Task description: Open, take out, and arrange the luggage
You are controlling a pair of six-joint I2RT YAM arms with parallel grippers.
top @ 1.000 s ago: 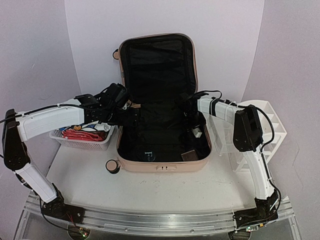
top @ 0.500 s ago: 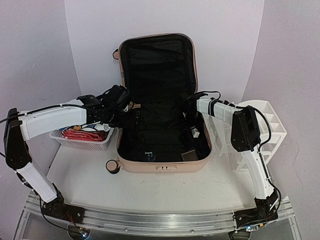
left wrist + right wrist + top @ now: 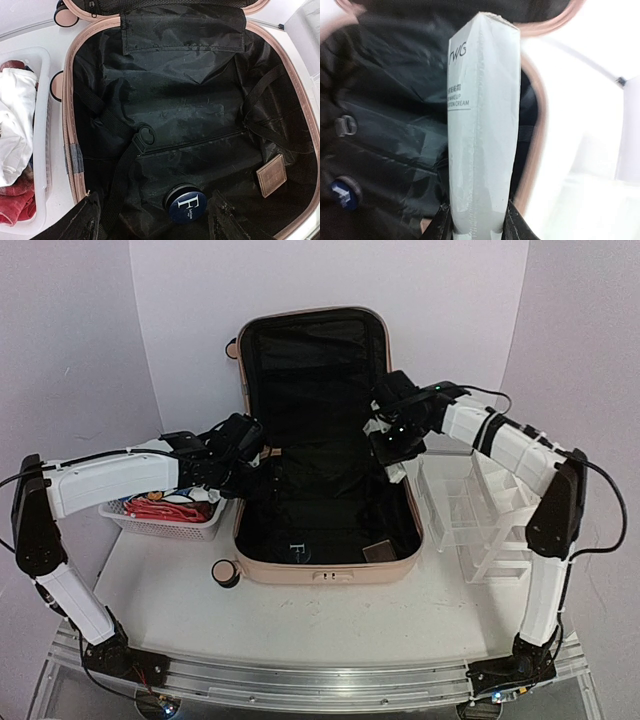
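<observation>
Luggage point(image 3: 320, 568) lies open at table centre, lid upright: a smooth peach hard shell with rounded corners and crinkled black fabric lining. My right gripper point(image 3: 477, 225) pinches the base of a long, square-sided white carton point(image 3: 482, 115) above the case's right rim. My left gripper point(image 3: 155, 221) hangs spread and unloaded over the lining, near a round dark-blue tin point(image 3: 184, 203) and a square brown tag point(image 3: 271, 175). A white mesh basket point(image 3: 165, 527) flanks the case.

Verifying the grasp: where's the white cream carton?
The white cream carton is clamped in the right pincer, over the luggage near its right rim, left of the plastic organizer.
</observation>
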